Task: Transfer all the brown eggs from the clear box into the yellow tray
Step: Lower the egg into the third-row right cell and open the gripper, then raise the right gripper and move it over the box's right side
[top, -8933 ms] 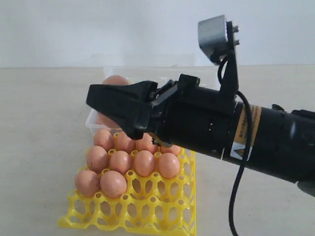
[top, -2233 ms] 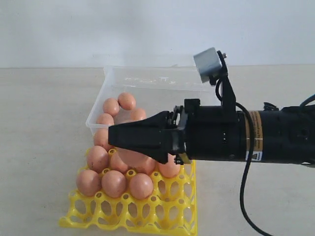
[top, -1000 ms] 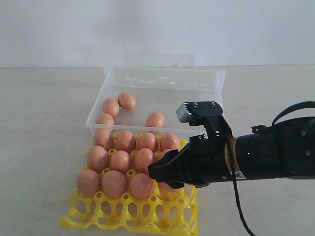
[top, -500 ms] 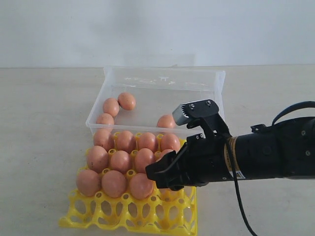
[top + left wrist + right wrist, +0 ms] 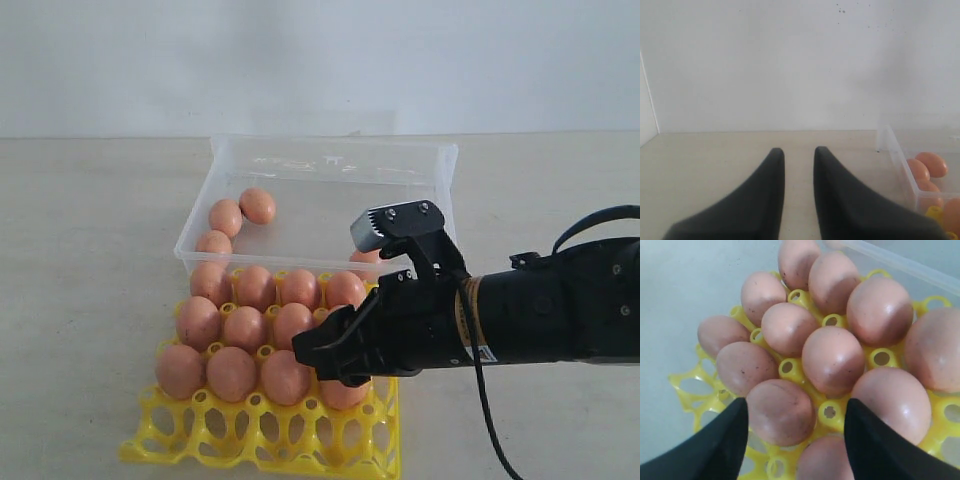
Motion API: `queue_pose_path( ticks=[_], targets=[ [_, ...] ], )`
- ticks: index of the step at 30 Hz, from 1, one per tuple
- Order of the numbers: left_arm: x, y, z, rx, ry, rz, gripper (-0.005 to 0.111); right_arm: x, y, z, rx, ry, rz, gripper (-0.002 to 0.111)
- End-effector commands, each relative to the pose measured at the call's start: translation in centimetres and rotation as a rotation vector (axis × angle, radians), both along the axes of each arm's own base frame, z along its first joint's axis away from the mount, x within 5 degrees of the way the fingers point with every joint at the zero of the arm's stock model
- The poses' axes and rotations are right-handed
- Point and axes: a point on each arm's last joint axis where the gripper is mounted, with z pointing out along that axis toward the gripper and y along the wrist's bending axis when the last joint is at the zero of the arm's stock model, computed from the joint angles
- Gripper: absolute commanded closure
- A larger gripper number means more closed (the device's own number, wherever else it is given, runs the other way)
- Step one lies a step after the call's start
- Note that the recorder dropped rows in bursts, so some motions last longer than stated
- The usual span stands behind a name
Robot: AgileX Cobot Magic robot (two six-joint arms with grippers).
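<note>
One clear box (image 5: 330, 160): sits just behind the tray with four eggs inside, three clustered at its left end and one near the front wall, partly hidden by the right arm (image 5: 540, 320). They lie loose on the smooth floor, so any could roll away if a finger nudges it.
Yellow tray (image 5: 270, 432): twelve cups are filled and the nearest row is bare. The lattice looks light and is likely to shift if a finger catches a peg.
Right gripper (image 5: 318, 357): low over the tray's right side, jaws spread wide, pinching nothing, straddling seated eggs. A sideways exit instead of a straight lift would likely knock a neighbour out.
Left gripper (image 5: 796, 152): off to the side, fingers slightly parted, empty; little risk.
Brown eggs (image 5: 232, 373): packed touching in the tray. Too hard a squeeze would probably crack a shell.
</note>
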Motion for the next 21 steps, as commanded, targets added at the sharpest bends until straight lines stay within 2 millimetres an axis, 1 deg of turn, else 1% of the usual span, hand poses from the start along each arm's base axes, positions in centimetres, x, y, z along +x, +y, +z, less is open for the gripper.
queue_pose_path(
  ticks=[1,4,7,8,10,11,13,15,16,19,21],
  targets=[
    [0.0,-0.1,-0.1,-0.003,0.000,-0.009,0.085,-0.1,0.1,0.1,0.012,-0.003,0.005,0.053],
    [0.0,-0.1,-0.1,-0.003,0.000,-0.009,0.085,-0.1,0.4,0.7,0.072,0.002,0.004,0.053],
    [0.0,-0.1,-0.1,-0.003,0.000,-0.009,0.085,-0.3,1.1,2.7,0.230,-0.031,0.046,0.053],
    [0.0,-0.1,-0.1,-0.003,0.000,-0.009,0.085,-0.3,1.4,3.7,0.281,-0.058,0.066,0.053],
    [0.0,-0.1,-0.1,-0.003,0.000,-0.009,0.085,0.0,1.9,6.0,0.358,-0.121,0.095,0.057],
    [0.0,-0.1,-0.1,-0.003,0.000,-0.009,0.085,0.3,2.1,7.4,0.394,-0.165,0.108,0.062],
    [0.0,-0.1,-0.1,-0.003,0.000,-0.009,0.085,0.9,2.6,10.5,0.449,-0.257,0.121,0.078],
    [0.0,-0.1,-0.1,-0.003,0.000,-0.009,0.085,1.5,3.0,13.9,0.500,-0.374,0.141,0.100],
    [0.0,-0.1,-0.1,-0.003,0.000,-0.009,0.085,1.8,3.1,15.5,0.517,-0.437,0.151,0.108],
    [0.0,-0.1,-0.1,-0.003,0.000,-0.009,0.085,2.9,3.6,19.6,0.524,-0.602,0.152,0.108],
    [0.0,-0.1,-0.1,-0.003,0.000,-0.009,0.085,3.7,3.8,21.3,0.430,-0.706,0.116,0.108]
  ],
)
